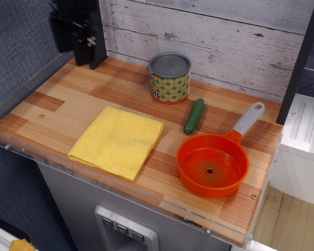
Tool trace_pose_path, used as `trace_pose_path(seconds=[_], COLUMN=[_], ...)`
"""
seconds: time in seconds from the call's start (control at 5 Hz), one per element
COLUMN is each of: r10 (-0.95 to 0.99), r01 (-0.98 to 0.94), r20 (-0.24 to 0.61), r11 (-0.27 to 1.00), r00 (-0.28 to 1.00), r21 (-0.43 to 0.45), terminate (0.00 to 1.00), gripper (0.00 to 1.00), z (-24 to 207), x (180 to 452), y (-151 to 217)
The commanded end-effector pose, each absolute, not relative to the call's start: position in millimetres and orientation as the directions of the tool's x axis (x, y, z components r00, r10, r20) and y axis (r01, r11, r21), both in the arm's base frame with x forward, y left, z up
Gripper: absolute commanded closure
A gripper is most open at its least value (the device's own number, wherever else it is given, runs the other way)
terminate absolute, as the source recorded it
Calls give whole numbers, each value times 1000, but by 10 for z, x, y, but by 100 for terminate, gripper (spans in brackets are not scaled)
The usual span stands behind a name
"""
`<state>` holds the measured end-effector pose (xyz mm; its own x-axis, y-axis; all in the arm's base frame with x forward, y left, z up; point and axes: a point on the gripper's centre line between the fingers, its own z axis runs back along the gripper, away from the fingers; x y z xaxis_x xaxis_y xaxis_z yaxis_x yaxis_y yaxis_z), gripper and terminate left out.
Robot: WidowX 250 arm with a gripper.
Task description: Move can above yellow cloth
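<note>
The can [170, 78] stands upright at the back of the wooden table, silver top, green and orange dots on yellow, orange base rim. The yellow cloth [116, 140] lies flat and folded at the front left, apart from the can. My gripper [81, 42] is a dark, blurred shape at the far back left, above the table's corner and well left of the can. It holds nothing that I can see; whether its fingers are open or shut does not show.
A green cucumber-like piece [194, 116] lies right of the can. An orange pot [213, 164] with a grey handle sits at the front right. A dark post [97, 36] stands at the back left. A wooden plank wall [225, 36] runs behind the table.
</note>
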<state>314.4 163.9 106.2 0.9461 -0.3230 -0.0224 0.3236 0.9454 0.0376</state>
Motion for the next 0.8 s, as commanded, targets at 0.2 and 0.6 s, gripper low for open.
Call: trace_pose_path(seconds=[0.2,0.6], r10=[-102,103], r01=[96,-108], r20=[50,115], r11=[989,994], r00=[993,988], r21=[108,34], terminate=[0,0], gripper=[0,0], z=[1445,1369], x=[2862,2411], y=[1775,1822])
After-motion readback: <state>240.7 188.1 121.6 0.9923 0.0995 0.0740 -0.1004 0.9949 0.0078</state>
